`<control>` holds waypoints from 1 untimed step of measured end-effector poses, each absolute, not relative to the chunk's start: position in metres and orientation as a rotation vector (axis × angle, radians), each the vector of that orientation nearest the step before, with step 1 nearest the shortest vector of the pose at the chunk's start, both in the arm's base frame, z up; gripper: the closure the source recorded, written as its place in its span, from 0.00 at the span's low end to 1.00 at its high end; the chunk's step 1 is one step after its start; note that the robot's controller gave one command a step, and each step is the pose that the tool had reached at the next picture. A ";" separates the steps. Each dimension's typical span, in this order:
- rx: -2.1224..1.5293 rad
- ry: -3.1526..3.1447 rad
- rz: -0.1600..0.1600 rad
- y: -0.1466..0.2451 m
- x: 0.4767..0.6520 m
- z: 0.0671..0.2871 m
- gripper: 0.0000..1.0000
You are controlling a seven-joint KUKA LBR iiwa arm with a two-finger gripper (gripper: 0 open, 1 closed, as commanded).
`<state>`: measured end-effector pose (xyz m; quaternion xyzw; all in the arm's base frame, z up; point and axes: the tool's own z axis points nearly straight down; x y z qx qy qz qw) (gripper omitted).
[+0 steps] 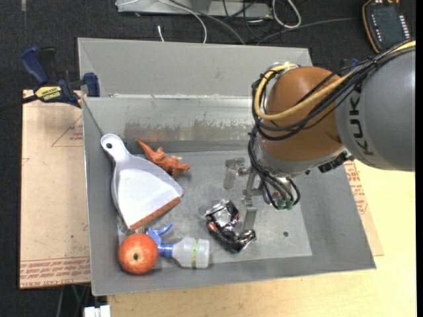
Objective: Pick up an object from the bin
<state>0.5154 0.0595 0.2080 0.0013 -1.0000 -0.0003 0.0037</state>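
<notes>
Gripper (pixel 240 207) over a dark crumpled bundle (pixel 227 225), at five o'clock in the bin (pixel 198 121).
Fingers look spread and empty, though the wrist partly hides them; straddle the bundle squarely, avoiding the bottle (pixel 188 252) at its eight o'clock.

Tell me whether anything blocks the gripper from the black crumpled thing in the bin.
Nothing visible does. The gripper sits just above the black crumpled thing near the bin front. The bottle, apple and dustpan lie to its left, not between them.

Dark carpeted floor (pixel 53 18) lies behind, strewn with cables (pixel 284 8), an orange-edged handheld pendant (pixel 383 18) at upper right.
</notes>
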 end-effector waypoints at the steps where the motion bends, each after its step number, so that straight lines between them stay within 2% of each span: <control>1: 0.000 -3.142 -0.002 0.059 0.517 0.212 0.00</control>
